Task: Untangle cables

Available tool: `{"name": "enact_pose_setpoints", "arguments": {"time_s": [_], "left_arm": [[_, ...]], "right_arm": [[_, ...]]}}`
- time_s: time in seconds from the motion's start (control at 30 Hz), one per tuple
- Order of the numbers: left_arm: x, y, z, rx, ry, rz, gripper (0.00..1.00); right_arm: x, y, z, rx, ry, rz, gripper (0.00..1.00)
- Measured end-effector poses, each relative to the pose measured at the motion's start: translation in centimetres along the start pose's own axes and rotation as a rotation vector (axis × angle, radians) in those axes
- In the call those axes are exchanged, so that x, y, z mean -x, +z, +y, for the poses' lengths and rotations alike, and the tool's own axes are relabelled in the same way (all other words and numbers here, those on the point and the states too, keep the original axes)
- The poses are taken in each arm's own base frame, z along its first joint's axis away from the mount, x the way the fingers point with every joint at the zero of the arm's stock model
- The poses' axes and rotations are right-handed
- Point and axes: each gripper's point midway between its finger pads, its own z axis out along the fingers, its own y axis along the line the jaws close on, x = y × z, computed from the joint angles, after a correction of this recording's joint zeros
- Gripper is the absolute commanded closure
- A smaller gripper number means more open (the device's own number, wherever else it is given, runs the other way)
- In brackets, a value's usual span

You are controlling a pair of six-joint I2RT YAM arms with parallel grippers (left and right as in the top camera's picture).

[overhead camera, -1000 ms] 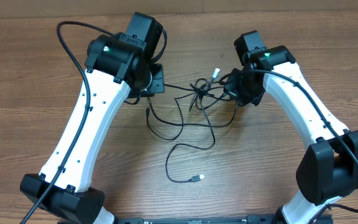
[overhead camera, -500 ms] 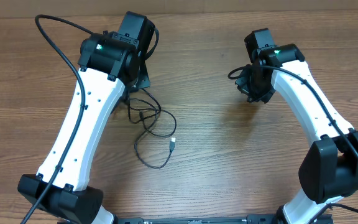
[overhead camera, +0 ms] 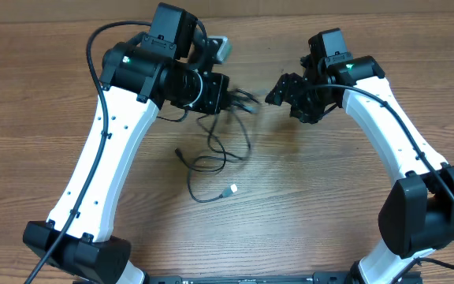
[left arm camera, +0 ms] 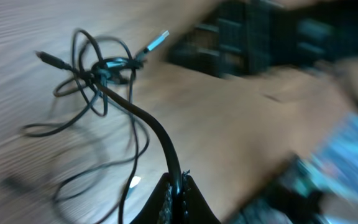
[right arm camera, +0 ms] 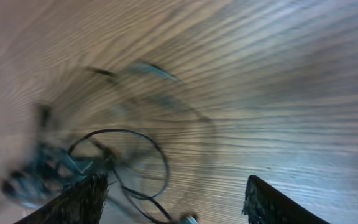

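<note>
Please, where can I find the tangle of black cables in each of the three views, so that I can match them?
Overhead: the cables lie left of centre, trailing down from the left gripper.
Left wrist: their knot is at upper left, with one strand running to the bottom edge.
Right wrist: a blurred knot and a clearer loop, at lower left.
Shared landmark: the wood-grain table top, behind the cables in all three views.

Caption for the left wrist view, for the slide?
Left gripper pinching a strand of the knotted cables over the table.
</note>
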Motion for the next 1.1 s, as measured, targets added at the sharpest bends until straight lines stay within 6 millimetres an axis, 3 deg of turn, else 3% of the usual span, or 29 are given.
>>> {"name": "enact_pose_setpoints", "arguments": {"time_s": [0.13, 0.27, 0.43, 0.6, 0.77, 0.83, 1.0, 1.1], "left_arm": [[-0.3, -0.3, -3.4, -0.198, 0.107, 0.010, 0.96], [-0.5, -0.7, -4.8, -0.286, 0.155, 0.007, 0.96], [-0.5, -0.8, -5.3, -0.315, 0.175, 0.005, 0.96], [-0.4, -0.5, -4.0, -0.237, 0.133, 0.008, 0.96], [-0.2, -0.1, -2.1, -0.125, 0.065, 0.009, 0.96], [-0.2, -0.1, -1.6, -0.096, 0.046, 0.007, 0.96], [-0.1, 0.0, -1.1, -0.065, 0.025, 0.006, 0.96], [-0.1, 0.0, -1.0, -0.058, 0.024, 0.006, 0.96]], "right_arm": [[-0.1, 0.0, 1.2, 0.065, -0.056, 0.012, 0.23], [-0.4, -0.1, 1.6, 0.088, -0.099, 0.027, 0.24], [-0.7, -0.1, 1.8, 0.102, -0.144, 0.042, 0.58], [-1.5, -0.1, 1.4, 0.095, -0.134, 0.074, 0.82], [-2.5, -0.1, 1.5, 0.101, -0.139, 0.115, 0.94], [-3.2, -0.1, 2.3, 0.138, -0.179, 0.141, 0.92], [-5.3, 0.1, 4.5, 0.213, -0.262, 0.200, 0.58], [-5.9, 0.2, 5.0, 0.231, -0.285, 0.214, 0.54]]}}
